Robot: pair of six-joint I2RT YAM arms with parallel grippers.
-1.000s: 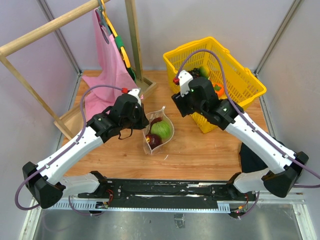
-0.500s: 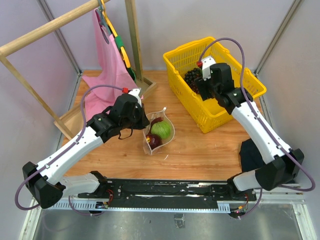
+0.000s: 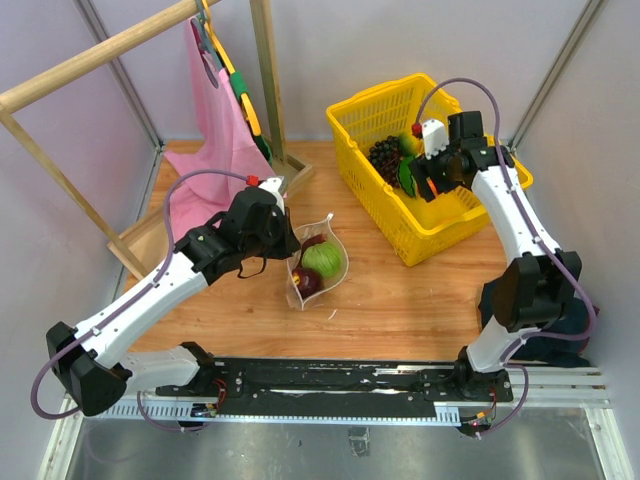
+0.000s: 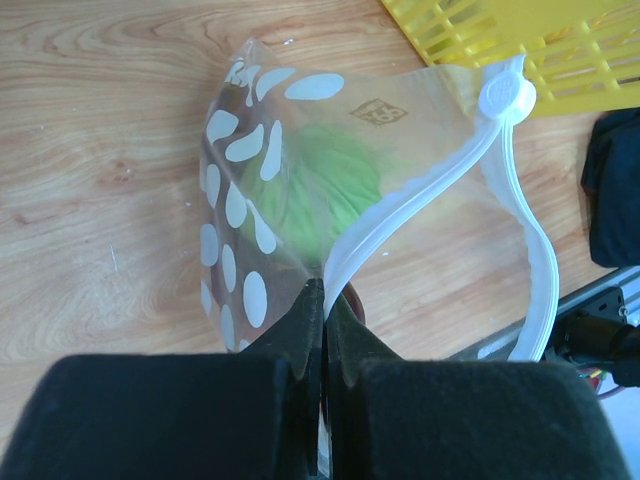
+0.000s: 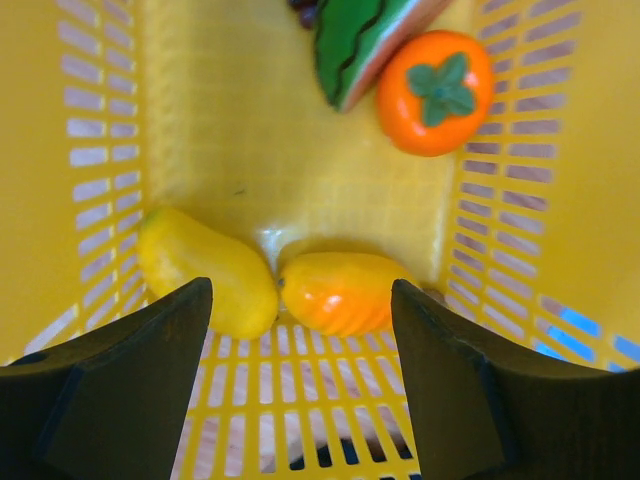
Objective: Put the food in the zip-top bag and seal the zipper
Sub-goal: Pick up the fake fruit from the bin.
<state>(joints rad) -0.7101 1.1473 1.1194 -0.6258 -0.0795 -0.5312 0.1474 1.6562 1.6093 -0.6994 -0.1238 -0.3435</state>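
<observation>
now, left end effector (image 4: 322,300) clamping zip-top bag (image 4: 300,170), right end effector (image 5: 300,292) spread above food (image 5: 205,268)

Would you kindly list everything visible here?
zip-top bag: one, clear with white dots, on the table
green ball: one, green, inside bag
maroon ball: one, dark maroon, inside bag
basket: one, yellow, far right
grapes: one bunch, dark, in basket
persimmon: one, orange, in basket
watermelon slice: one, green-rinded, in basket
lemon-like piece: one, yellow, basket floor
oval fruit: one, orange-yellow, beside it
cloth: one, pink, on rack, far left
left pincer: one, black, shut on bag edge
right pincer: one, black, open over basket fruit
</observation>
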